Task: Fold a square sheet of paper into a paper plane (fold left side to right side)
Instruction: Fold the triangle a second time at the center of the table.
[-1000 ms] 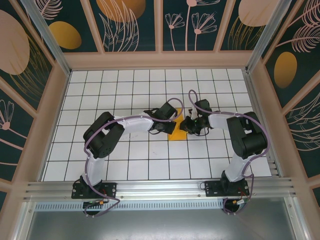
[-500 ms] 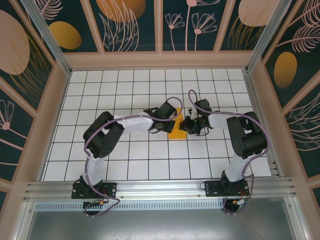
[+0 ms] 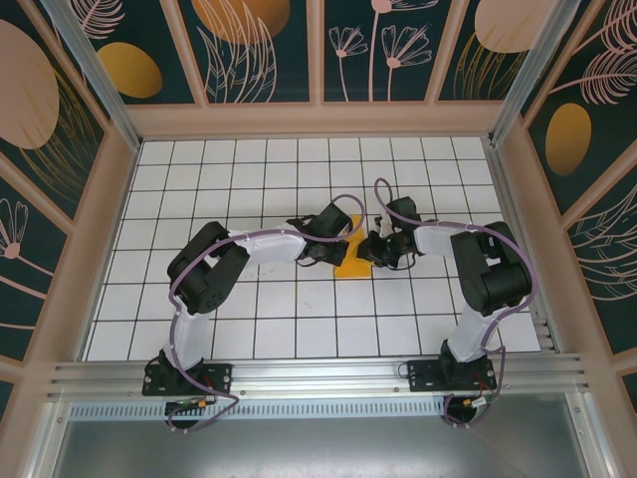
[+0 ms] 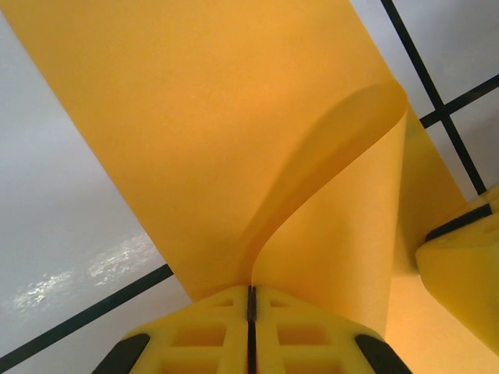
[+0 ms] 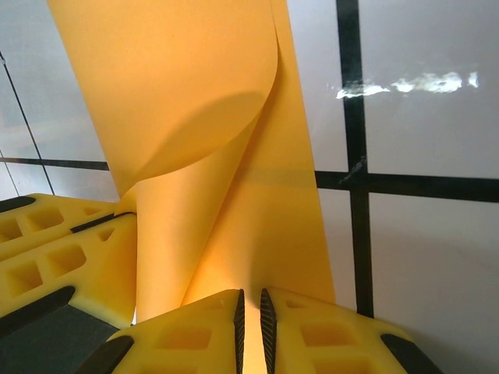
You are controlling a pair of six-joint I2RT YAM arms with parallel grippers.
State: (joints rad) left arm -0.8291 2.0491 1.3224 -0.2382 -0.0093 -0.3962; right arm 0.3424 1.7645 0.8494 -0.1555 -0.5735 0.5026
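Note:
The square sheet of paper (image 3: 355,265) lies orange-yellow on the white tiled floor between my two grippers, mostly covered by them. In the left wrist view the sheet (image 4: 195,117) is a long strip with one flap curling up, and my left gripper (image 4: 251,291) is shut on that flap's edge. My right gripper (image 5: 250,296) is part open at the sheet (image 5: 179,78) from the opposite side, its jaws a little apart with paper between them. From above, the left gripper (image 3: 341,242) and right gripper (image 3: 371,248) almost meet. No paper plane shape shows.
The tiled floor (image 3: 299,309) is walled by a wooden frame (image 3: 318,119) with dark floral panels. The other arm's yellow fingers (image 4: 460,269) sit close at the right of the left wrist view, and at the left (image 5: 62,249) of the right wrist view.

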